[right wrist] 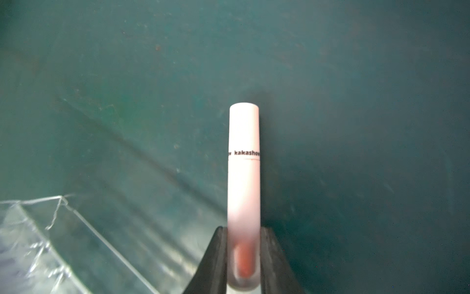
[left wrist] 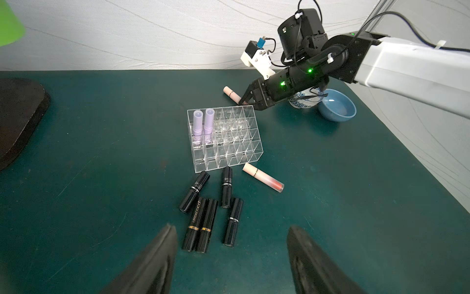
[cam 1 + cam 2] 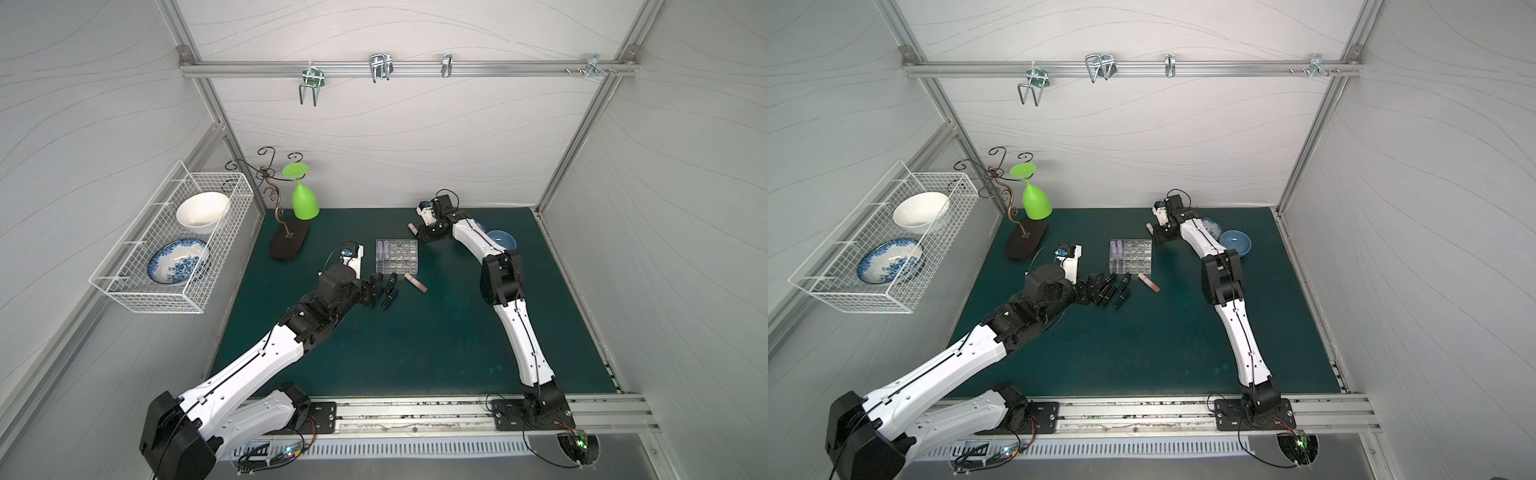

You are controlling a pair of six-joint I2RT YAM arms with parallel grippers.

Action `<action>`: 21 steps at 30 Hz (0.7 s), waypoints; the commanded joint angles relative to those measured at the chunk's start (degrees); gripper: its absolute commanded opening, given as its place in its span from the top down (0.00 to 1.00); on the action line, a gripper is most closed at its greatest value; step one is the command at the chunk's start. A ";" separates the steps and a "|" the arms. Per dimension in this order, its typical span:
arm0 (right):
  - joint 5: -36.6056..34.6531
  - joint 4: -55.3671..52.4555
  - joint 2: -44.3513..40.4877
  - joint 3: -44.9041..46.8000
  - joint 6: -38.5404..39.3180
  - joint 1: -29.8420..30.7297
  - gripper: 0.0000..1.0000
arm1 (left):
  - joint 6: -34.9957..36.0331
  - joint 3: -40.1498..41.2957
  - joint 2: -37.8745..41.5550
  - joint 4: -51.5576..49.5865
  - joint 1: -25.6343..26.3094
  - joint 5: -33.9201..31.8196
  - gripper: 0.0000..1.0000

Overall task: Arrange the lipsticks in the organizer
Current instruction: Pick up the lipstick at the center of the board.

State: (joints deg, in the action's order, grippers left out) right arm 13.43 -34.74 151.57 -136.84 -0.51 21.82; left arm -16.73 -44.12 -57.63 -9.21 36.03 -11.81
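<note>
The right fingers (image 1: 216, 257) pinch a peach-pink lipstick (image 1: 244, 178) by its tinted end at the organizer's (image 2: 226, 159) one o'clock. The left fingers (image 2: 157, 259) stand spread, touching nothing, near black lipsticks (image 2: 201, 224) at six o'clock.

Both top views look steeply down over the table (image 3: 415, 353); wrist cameras sit close behind left claw (image 2: 231, 229) and right claw (image 1: 243, 254), sharing the organizer (image 2: 229, 142).
</note>
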 commanded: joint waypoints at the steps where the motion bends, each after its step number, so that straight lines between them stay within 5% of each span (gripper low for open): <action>1: 2.61 2.64 -9.30 5.94 -2.03 -1.16 0.85 | -0.75 -1.88 0.77 0.69 -0.26 1.33 0.27; 12: 1.15 5.59 -31.25 29.44 -1.90 -1.08 0.87 | -3.46 -9.70 -0.87 -1.47 -1.23 12.40 0.22; 15: 1.41 5.62 -38.51 35.64 -2.98 -0.28 0.87 | -7.18 -12.69 -3.46 -0.95 -4.75 22.54 0.12; 21: 2.34 3.19 -54.14 46.35 -3.92 3.92 0.88 | -16.13 -17.76 -12.33 5.26 -10.47 43.54 0.10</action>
State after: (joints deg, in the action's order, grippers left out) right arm 14.20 -30.09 104.42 -93.27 -3.38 23.35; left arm -27.31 -58.83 -66.78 -9.34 26.98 17.74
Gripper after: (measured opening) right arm 0.215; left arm 0.901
